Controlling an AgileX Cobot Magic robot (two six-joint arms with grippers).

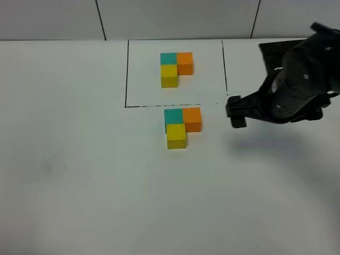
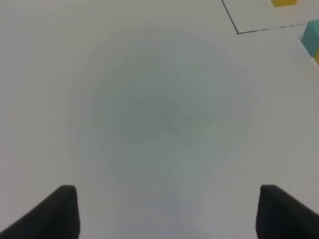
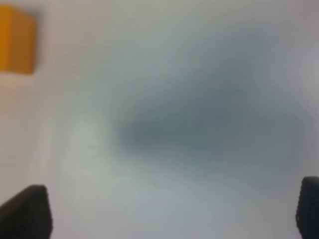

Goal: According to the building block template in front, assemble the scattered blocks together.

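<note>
White matte table (image 1: 79,186) fills scene, grey panelled wall behind. Left gripper (image 2: 169,211) out of overhead shot; its wrist view shows jaws apart, nothing between, over bare table. Template (image 1: 176,68) at back of table inside black outline: teal-orange row, yellow toward camera. Scattered blocks (image 1: 180,126) just outside outline, joined in same L. Right gripper (image 1: 236,111) beside orange cube, spread wide, holding nothing.

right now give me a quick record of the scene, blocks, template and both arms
template: teal, orange and yellow cubes in an L, inside the black outline
loose blocks: teal, orange, yellow, pushed together in the same L, just outside the outline
right gripper: open, empty, beside the orange block, not touching
left gripper: fingers apart, empty, over bare table
</note>
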